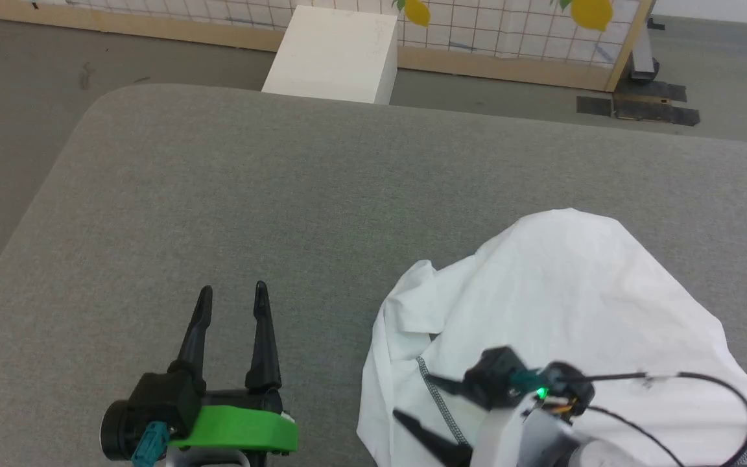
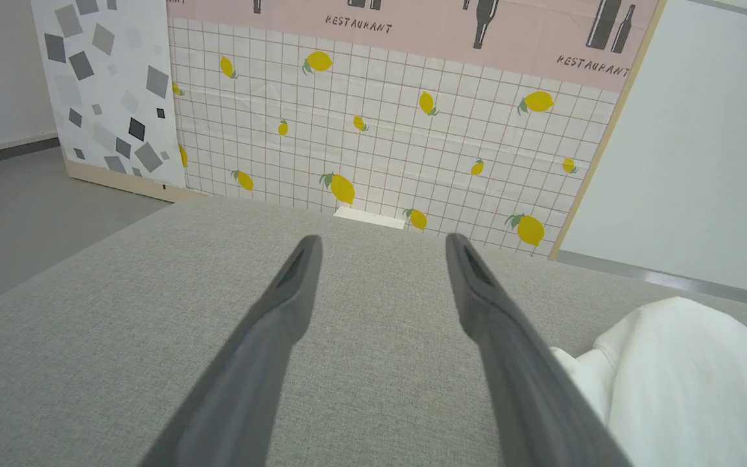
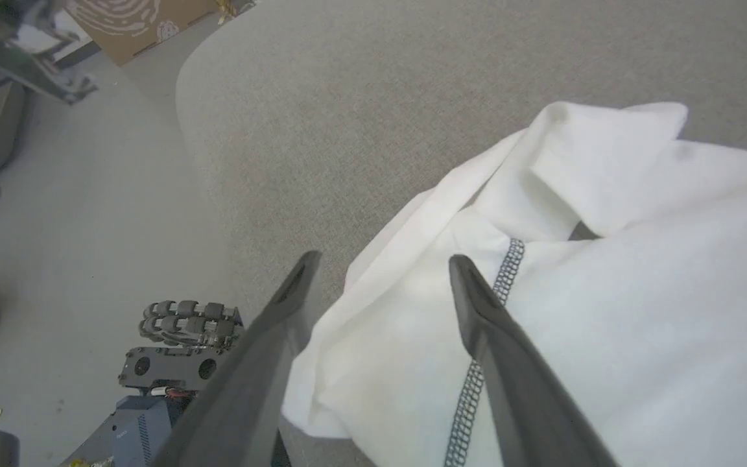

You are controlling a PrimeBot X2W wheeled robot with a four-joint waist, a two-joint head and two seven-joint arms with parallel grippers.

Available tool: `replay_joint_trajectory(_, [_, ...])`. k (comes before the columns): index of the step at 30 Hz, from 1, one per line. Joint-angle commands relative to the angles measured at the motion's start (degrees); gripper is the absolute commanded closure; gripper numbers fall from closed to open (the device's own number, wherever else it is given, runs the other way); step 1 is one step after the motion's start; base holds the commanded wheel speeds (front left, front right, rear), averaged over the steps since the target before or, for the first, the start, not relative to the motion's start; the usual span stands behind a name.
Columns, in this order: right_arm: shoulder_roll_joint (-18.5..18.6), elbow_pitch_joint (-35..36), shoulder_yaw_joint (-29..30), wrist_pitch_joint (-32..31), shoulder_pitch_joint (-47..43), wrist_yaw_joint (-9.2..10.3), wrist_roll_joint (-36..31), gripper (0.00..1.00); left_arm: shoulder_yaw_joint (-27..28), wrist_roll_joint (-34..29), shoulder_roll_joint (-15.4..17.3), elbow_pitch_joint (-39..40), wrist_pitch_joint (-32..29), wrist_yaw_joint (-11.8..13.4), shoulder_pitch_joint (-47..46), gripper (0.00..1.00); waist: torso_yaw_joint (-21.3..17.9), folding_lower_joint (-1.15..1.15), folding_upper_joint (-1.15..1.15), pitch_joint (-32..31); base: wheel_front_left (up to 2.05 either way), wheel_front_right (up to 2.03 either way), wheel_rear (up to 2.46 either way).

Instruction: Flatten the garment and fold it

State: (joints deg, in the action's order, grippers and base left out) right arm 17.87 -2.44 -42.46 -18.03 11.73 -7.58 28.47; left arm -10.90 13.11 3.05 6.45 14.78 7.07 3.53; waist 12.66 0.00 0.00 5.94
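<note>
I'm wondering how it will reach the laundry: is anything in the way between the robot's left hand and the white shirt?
Nothing visible does. The left hand is open over the grey cushion, and the shirt lies crumpled to its right, with only bare cushion between them.

Lighting: bright, even, diffuse; shadows faint. Shirt [image 1: 574,292]: whites bright, folds clearly legible. Wrist views: wide-angle bending at edges; left gripper's fingers [image 2: 270,350] soft, out of focus.
</note>
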Motion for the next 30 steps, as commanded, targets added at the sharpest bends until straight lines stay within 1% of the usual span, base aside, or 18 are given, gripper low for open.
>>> replay_joint_trajectory(1, [-0.45,0.79,2.17,0.85,-0.39,0.09,-0.41,0.00,0.23,-0.29,-0.17,0.19,0.22,-0.35,0.47,0.00,-0.85,0.00,0.00,-0.43,0.00,0.00,0.00])
replay_joint_trajectory(4, [-1.89,2.92,9.89,2.28,-2.21,0.09,-1.92,0.00,0.41,-0.49,-0.17,0.52,0.22,-0.36,0.68,0.00,-2.00,0.00,0.00,-0.61,0.00,0.00,0.00])
replay_joint_trajectory(6, [-3.21,4.45,16.79,3.63,-3.93,0.09,-4.93,0.00,0.53,-0.73,-0.17,0.82,0.22,-0.38,0.88,0.00,-2.94,0.00,0.00,-0.48,0.00,0.00,0.00])
replay_joint_trajectory(8, [-5.10,6.27,24.45,5.48,-6.03,0.09,-9.51,0.00,0.66,-1.05,-0.17,1.19,0.22,-0.38,1.08,0.00,-3.91,0.00,0.00,-0.32,0.00,0.00,0.00])
replay_joint_trajectory(11, [-9.68,10.06,36.07,8.84,-9.68,0.09,-17.00,0.00,1.01,-1.56,-0.17,1.65,0.22,-0.45,1.44,0.00,-5.50,0.00,0.00,0.19,0.00,0.00,0.00])
replay_joint_trajectory(13, [-12.43,12.01,42.54,10.77,-12.23,0.09,-19.66,0.00,1.23,-1.67,-0.17,1.89,0.22,-0.45,1.73,0.00,-6.50,0.00,0.00,0.46,0.00,0.00,0.00])
replay_joint_trajectory(17, [-14.60,13.91,51.18,13.52,-16.91,0.09,-22.64,0.00,1.52,-2.09,-0.17,1.94,0.22,-0.55,2.33,0.00,-8.27,0.00,0.00,1.13,0.00,0.00,0.00])
replay_joint_trajectory(19, [-14.88,13.95,53.34,14.17,-18.49,0.09,-22.48,0.00,1.54,-2.65,-0.17,1.82,0.22,-0.72,2.41,0.00,-9.23,0.00,0.00,1.51,0.00,0.00,0.00])
replay_joint_trajectory(22, [-14.95,13.29,55.03,14.94,-19.29,0.09,-20.26,0.00,1.05,-4.55,0.23,0.98,0.22,-1.57,1.90,0.00,-10.57,0.00,0.00,2.06,0.00,0.00,0.00])
replay_joint_trajectory(26, [-14.97,13.16,55.77,15.63,-18.54,0.09,-19.11,0.00,-0.72,-7.27,2.38,-2.20,-0.41,-3.44,-0.53,0.00,-11.83,0.00,0.00,2.88,0.00,0.00,0.00])
replay_joint_trajectory(28, [-14.98,13.39,55.69,15.60,-17.87,0.09,-18.89,0.00,-2.03,-8.29,3.93,-4.43,-3.76,-5.02,-2.42,0.00,-12.23,0.00,0.00,3.52,0.00,0.00,0.00])
replay_joint_trajectory(30, [-14.98,13.54,55.66,15.55,-17.29,0.09,-18.65,0.00,-3.31,-8.91,5.50,-6.68,-9.10,-6.89,-4.33,0.00,-12.45,0.00,0.00,4.21,0.00,0.00,0.00])
